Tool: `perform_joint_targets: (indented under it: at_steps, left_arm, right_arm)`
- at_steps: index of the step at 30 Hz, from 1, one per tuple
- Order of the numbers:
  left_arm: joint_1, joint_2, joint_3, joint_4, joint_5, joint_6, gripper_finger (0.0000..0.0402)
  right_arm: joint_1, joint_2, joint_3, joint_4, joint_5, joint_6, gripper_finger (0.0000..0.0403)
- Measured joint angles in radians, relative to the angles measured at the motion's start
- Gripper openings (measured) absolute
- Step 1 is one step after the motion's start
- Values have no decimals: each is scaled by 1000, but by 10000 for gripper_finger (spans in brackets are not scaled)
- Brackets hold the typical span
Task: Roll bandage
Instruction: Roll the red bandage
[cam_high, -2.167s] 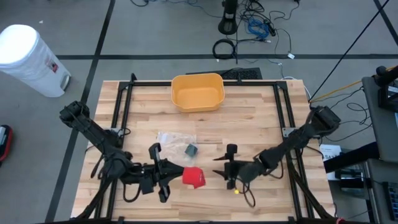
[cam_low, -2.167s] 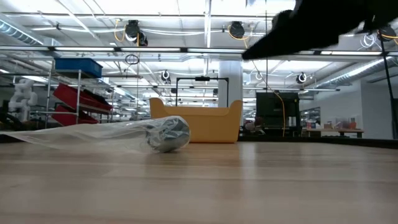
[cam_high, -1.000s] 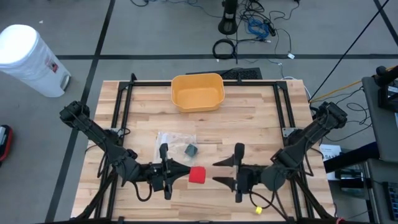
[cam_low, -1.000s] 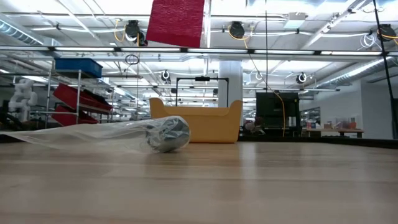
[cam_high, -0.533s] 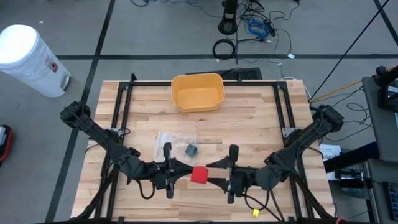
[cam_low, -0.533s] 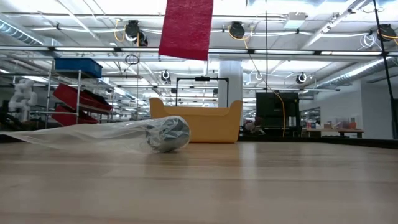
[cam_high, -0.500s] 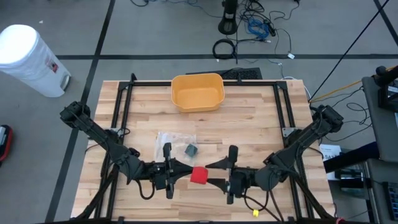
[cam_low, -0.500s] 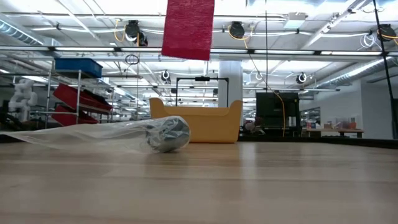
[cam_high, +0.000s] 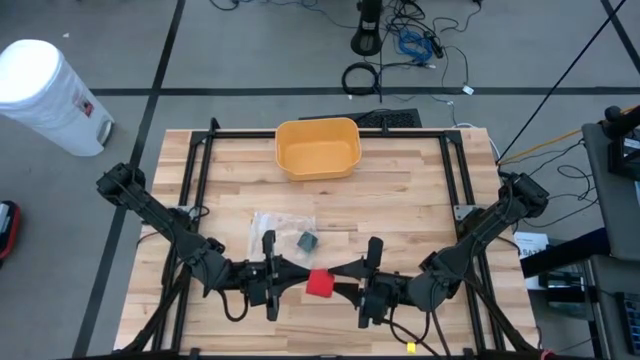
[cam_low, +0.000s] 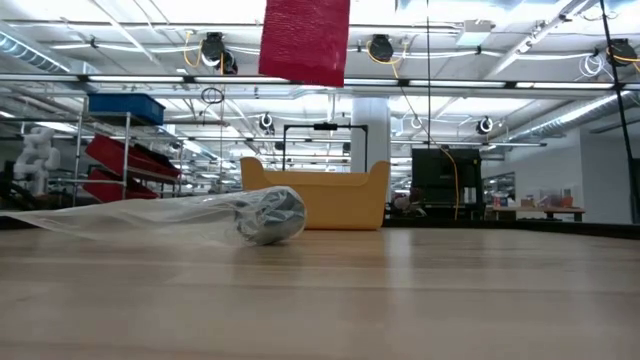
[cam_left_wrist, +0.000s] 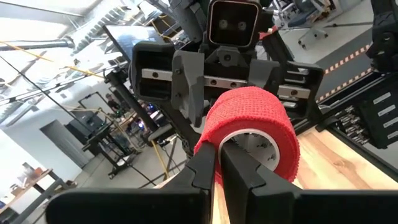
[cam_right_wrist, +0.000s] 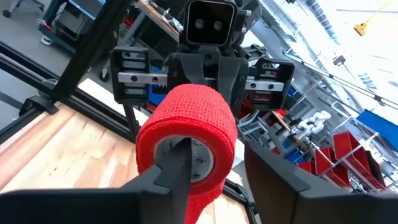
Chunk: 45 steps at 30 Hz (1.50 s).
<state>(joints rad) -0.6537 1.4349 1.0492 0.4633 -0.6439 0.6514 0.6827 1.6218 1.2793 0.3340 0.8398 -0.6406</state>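
Observation:
A red bandage roll (cam_high: 320, 283) with a white core hangs in the air over the table's near middle; the low view shows it high up (cam_low: 305, 40). My left gripper (cam_high: 299, 279) comes level from the table's left and is shut on it. My right gripper (cam_high: 341, 282) faces it from the right, open. One of its fingers (cam_right_wrist: 178, 163) stands at the mouth of the roll's core, the other (cam_right_wrist: 270, 174) outside the roll and apart from it. My left gripper pinches the roll's wall at its left end (cam_left_wrist: 214, 148), one finger inside the hollow core and one outside. The fingers come level from the table's left, along the roll's axis. The roll is lifted clear of the table, its axis about level. My right gripper has one finger at the core's right opening (cam_right_wrist: 186, 152); I cannot tell whether it touches the roll.
A clear plastic bag (cam_high: 280, 224) holding a grey roll (cam_low: 270, 215) lies on the table just beyond the grippers. A yellow bin (cam_high: 318, 147) stands at the far middle. A black frame (cam_high: 200, 170) borders the table.
My right gripper has moved toward the table's left, up to the roll's right end, rolled a little, and its fingers have drawn closer together about that end. The roll has shifted slightly in the left gripper's hold and stays lifted clear.

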Motion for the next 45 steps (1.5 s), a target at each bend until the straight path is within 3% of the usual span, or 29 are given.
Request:
perform_joint_targets:
  at_steps: [10, 15, 26, 36, 40, 45]
  left_arm:
    - [0, 0, 0, -2, -4, -18, 21]
    - [0, 0, 0, -2, 12, -18, 46]
    - [-35, -2, 0, -4, 14, -10, 100]
    - [-110, 3, 0, -3, -27, 47, 110]
    - [-114, 56, 0, -38, -28, 207, 110]
    - [-164, 154, 0, 80, -62, 631, 110]
  right_arm:
    - [0, 0, 0, 0, 2, 0, 68]
    - [0, 0, 0, -1, 2, -1, 48]
    - [22, 0, 0, -4, 31, -38, 41]
    - [33, 0, 0, 39, 32, -64, 41]
    - [34, -7, 0, 48, 30, -67, 41]
    - [32, -50, 0, 58, 29, -37, 41]
